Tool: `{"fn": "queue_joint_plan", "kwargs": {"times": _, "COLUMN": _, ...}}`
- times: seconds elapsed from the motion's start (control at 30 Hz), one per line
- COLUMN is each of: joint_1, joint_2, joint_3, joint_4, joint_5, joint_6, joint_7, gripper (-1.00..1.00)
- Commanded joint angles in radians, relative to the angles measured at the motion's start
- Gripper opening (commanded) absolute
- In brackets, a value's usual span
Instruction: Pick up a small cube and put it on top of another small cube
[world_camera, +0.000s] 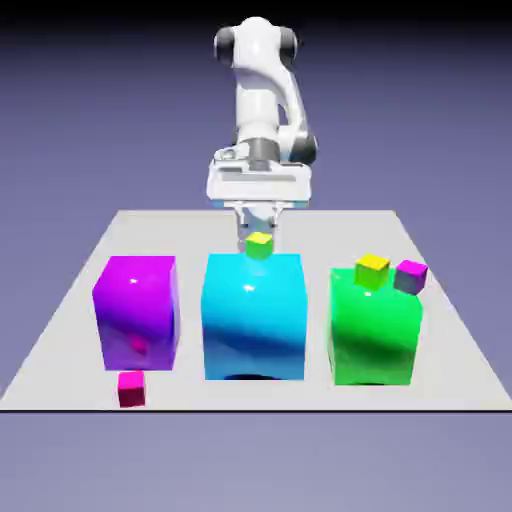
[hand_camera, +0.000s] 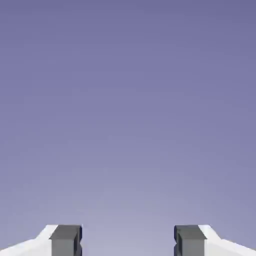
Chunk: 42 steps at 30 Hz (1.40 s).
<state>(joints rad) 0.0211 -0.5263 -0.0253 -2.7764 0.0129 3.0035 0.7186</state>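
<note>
Exterior view has the small cube (world_camera: 131, 388) sitting on the worktop (world_camera: 60, 350) near the front edge, well away from the wide-open, empty gripper (world_camera: 258, 232); it looks light, rigid and glossy, so I'd pinch two opposite flat sides.

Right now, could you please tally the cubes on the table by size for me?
Big cubes: 3 (purple, cyan-blue, green)
Tiny cubes: 4 (crimson-magenta, yellow-green, yellow, purple with greyish sides)
Total: 7 cubes
</note>
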Motion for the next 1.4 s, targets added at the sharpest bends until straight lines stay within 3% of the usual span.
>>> {"fn": "queue_joint_plan", "kwargs": {"times": 0.0, "joint_1": 0.008, "joint_2": 0.036, "joint_3": -0.021, "joint_4": 0.028, "joint_5": 0.011, "joint_6": -0.028, "joint_7": -0.019, "gripper": 0.0}}
{"fn": "queue_joint_plan", "kwargs": {"times": 1.37, "joint_1": 0.311, "joint_2": 1.495, "joint_3": -0.866, "joint_4": 1.15, "joint_5": 0.44, "joint_6": -1.146, "joint_7": -0.766, "gripper": 0.0}}
